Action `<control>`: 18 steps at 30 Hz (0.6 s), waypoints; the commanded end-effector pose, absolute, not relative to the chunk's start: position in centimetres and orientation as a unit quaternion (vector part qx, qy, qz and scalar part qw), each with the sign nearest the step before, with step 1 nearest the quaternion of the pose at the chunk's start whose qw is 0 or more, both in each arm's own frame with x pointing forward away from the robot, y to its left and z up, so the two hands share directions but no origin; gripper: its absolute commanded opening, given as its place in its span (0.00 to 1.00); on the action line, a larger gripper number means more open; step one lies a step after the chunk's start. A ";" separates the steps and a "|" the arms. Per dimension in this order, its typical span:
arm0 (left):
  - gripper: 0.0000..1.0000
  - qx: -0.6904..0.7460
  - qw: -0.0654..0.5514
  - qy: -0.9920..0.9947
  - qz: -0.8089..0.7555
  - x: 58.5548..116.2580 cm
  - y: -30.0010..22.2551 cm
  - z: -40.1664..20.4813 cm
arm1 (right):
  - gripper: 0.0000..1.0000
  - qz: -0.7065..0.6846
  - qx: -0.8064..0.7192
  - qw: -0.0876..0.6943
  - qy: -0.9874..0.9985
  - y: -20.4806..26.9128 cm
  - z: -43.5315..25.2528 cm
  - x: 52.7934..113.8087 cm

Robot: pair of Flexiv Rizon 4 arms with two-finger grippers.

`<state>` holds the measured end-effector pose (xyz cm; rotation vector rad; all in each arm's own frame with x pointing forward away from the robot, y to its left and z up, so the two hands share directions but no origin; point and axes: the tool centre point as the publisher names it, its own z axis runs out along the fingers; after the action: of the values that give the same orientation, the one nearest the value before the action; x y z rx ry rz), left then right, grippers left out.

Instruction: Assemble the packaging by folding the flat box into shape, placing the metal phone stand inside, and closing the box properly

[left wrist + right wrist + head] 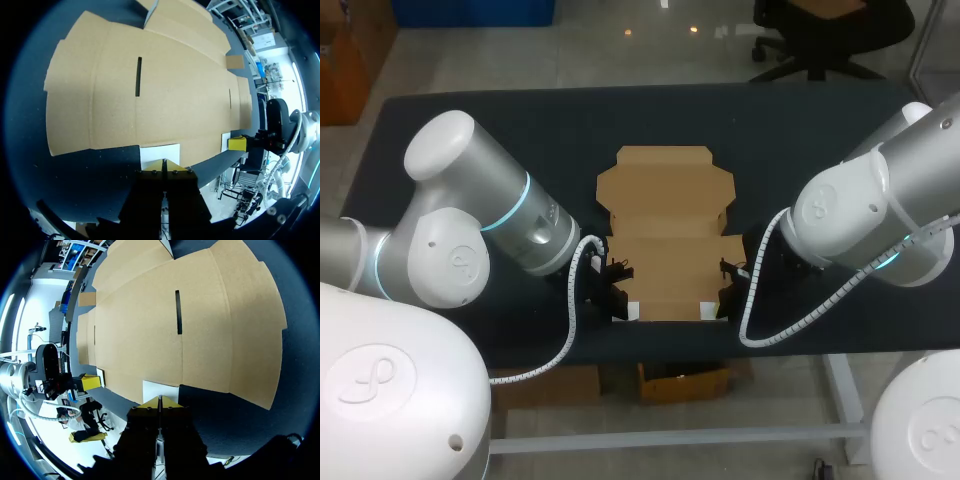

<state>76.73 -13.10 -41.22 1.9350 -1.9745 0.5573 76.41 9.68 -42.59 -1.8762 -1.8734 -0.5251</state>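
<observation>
**Both grippers closed at the near corners of the flat box**

Head view: I see the flat box [665,240] lying unfolded in the middle of the dark tabletop [470,105], with its near edge close to the tabletop's front edge. My left gripper [618,290] sits at its near left corner and my right gripper [728,285] at its near right corner. Each is beside a small white patch [632,312] on the cardboard.

Left wrist view: the left gripper [164,167] has its jaws closed, the yellow tips pressed together with only a thin seam between them. The tips meet the edge of a white patch [160,155] at the cardboard's border. I cannot tell whether any cardboard is pinched. The flat box [150,100] spreads out ahead, with a dark slot [138,76] cut in one panel. The right gripper [237,143] shows at the far corner.

Right wrist view: the right gripper [159,401] also has its jaws closed, tips together against the edge of a white patch [160,390]. I cannot tell here either whether anything is caught between them. The flat box [200,340] lies ahead with its slot [178,311], and the left gripper [90,382] is at the opposite corner.
</observation>
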 end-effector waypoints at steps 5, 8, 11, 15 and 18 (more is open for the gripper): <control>0.00 0.703 0.108 -0.681 0.173 76.3 -13.5 -42.4 | 0.00 -0.172 -0.686 0.207 -0.676 10.1 -43.8 76.2; 0.00 0.706 0.104 -0.679 0.174 76.3 -13.2 -42.2 | 0.00 -0.172 -0.687 0.207 -0.675 10.0 -43.8 76.2; 0.00 0.707 0.099 -0.677 0.177 76.3 -12.9 -41.9 | 0.00 -0.178 -0.688 0.204 -0.673 9.8 -43.3 76.2; 0.00 0.708 0.091 -0.676 0.182 76.2 -12.5 -41.2 | 0.00 -0.194 -0.687 0.205 -0.670 9.1 -42.2 76.1; 0.00 0.708 0.086 -0.676 0.188 76.1 -11.9 -40.5 | 0.00 -0.211 -0.686 0.210 -0.664 8.3 -41.2 76.2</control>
<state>76.67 -12.49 -41.24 2.0765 -1.9982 0.5722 76.67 9.57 -42.10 -1.9311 -1.8683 -0.5459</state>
